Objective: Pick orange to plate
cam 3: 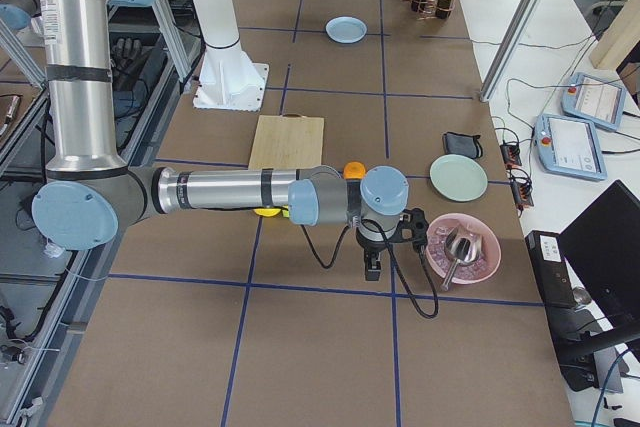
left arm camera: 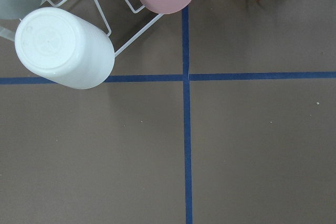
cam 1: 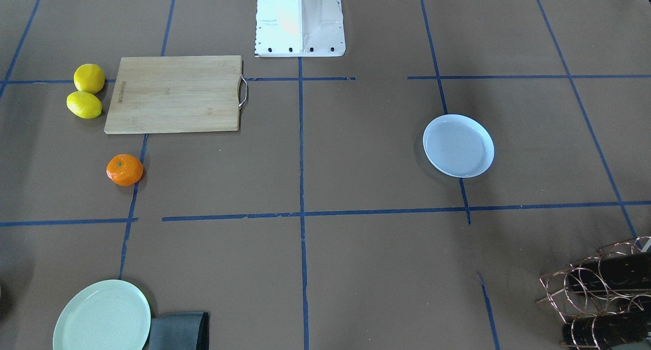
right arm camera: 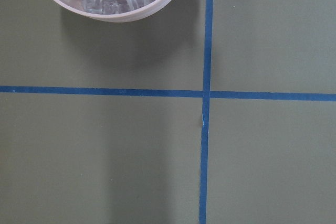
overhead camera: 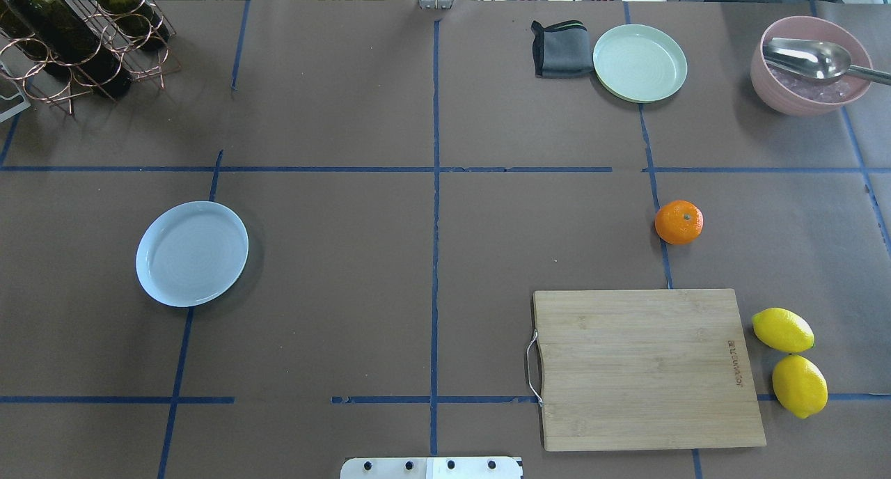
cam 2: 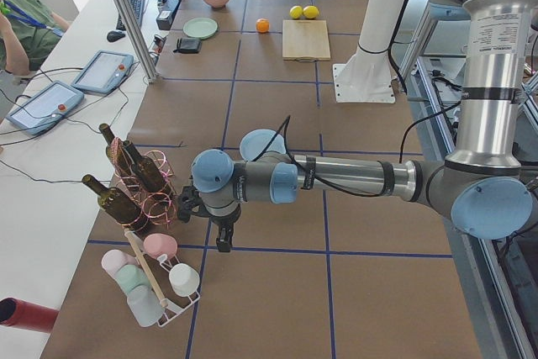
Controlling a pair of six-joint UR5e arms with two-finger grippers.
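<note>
In the front-facing view we see the orange [cam 1: 124, 170] lying on the bare table [cam 1: 356, 162], toward the end on the robot's right. It is just off a corner of the cutting board [cam 1: 173, 94] and near two lemons [cam 1: 89, 78]. The plate [cam 1: 459, 146] sits well apart from it, toward the table's other end.

From overhead we see the orange stem spot up, between the cutting board and the green plate [overhead camera: 640, 63] at the far edge. A pink bowl [overhead camera: 800, 103] with a spoon stands in the far right corner.

In the left side view the left gripper [cam 2: 224, 244] hangs over the table's end beside the bottle rack [cam 2: 139, 187]. We cannot tell whether its fingers are apart or together.

In the right side view the right gripper [cam 3: 372, 269] points down just beside the pink bowl, and again we cannot tell how its fingers stand.

The left wrist view takes in a white cup [left arm camera: 64, 48] and blue tape. The right wrist view takes in the pink bowl's rim, with ice cubes inside.
</note>
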